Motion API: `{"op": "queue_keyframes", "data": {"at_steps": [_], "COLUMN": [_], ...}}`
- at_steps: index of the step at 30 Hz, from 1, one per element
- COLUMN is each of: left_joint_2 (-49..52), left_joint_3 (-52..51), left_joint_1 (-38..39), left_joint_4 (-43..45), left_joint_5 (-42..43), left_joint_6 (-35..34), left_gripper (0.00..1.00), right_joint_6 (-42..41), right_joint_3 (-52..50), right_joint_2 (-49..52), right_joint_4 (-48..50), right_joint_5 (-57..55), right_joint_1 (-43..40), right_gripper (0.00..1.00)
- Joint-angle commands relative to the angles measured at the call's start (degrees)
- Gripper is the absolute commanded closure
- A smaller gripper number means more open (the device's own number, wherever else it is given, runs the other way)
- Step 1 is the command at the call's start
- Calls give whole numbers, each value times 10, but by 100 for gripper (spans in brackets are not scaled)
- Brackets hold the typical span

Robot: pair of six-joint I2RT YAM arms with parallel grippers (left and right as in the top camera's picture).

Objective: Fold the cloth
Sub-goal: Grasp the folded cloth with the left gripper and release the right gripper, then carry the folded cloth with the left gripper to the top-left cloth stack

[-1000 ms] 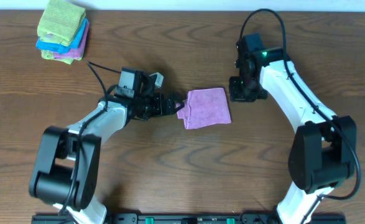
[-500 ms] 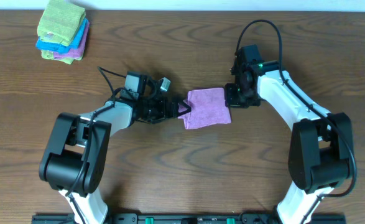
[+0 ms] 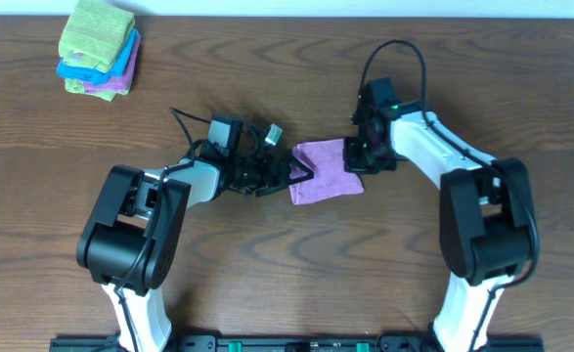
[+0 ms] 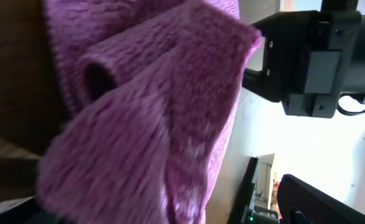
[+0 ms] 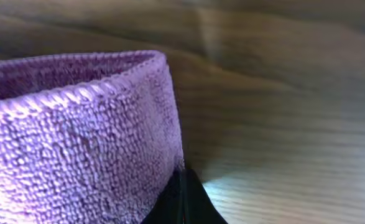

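The lilac cloth (image 3: 328,174) lies folded into a small rectangle at the table's middle. My left gripper (image 3: 304,172) is at its left edge, fingers spread open on either side of that edge. The left wrist view is filled with bunched cloth (image 4: 151,112) close up, and its own black fingers show at the bottom corners. My right gripper (image 3: 357,159) is at the cloth's upper right corner. In the right wrist view its black fingertips (image 5: 183,202) are shut together, touching the thick folded edge of the cloth (image 5: 76,143), with nothing between them.
A stack of folded green, blue and purple cloths (image 3: 96,49) sits at the far left corner. The right arm's black housing (image 4: 313,56) looms just beyond the cloth in the left wrist view. Brown wooden tabletop (image 3: 296,274) surrounds the cloth.
Both arms have closed in on the cloth: the left gripper slid right to its left edge, and the right gripper came left and down to its upper right corner.
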State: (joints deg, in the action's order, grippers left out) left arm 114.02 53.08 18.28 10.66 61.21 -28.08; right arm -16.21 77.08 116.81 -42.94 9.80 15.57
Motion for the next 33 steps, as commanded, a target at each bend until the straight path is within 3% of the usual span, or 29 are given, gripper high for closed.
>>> {"op": "queue_keyframes", "data": {"at_steps": [1, 6, 8, 10, 11, 14, 18, 22, 27, 33], "left_joint_2": [29, 29, 29, 29, 29, 29, 29, 17, -43, -85], "left_joint_3": [-10, -10, -10, -10, -10, -10, -9, 2, 71, 157], "left_joint_1": [12, 20, 20, 19, 17, 12, -2, -25, -83, -199], "left_joint_4": [-7, 1, -1, -5, -8, -16, 4, 123, 272, 289], "left_joint_5": [-34, -38, -38, -37, -38, -38, -33, 20, 11, 9], "left_joint_6": [-9, -20, -20, -24, -24, -25, -54, -134, -262, -313], "left_gripper": [5, 0, 11, 38, 57, 94, 94, 94, 94, 94], "right_joint_6": [-16, -20, -20, -20, -20, -19, -8, 9, 28, 30], "right_joint_3": [-4, -3, -3, -2, -2, 0, 14, 24, 24, 24], "right_joint_2": [14, 14, 14, 13, 12, 10, -1, -40, -131, -206], "right_joint_4": [10, 13, 9, -2, -9, -34, -78, -108, -111, -113], "right_joint_5": [23, 24, 22, 19, 14, 0, -2, -17, -25, -25], "right_joint_1": [23, 34, 31, 23, 17, -2, -34, -53, -56, -56], "right_gripper": [99, 99, 99, 99, 99, 99, 99, 98, 98, 98]}}
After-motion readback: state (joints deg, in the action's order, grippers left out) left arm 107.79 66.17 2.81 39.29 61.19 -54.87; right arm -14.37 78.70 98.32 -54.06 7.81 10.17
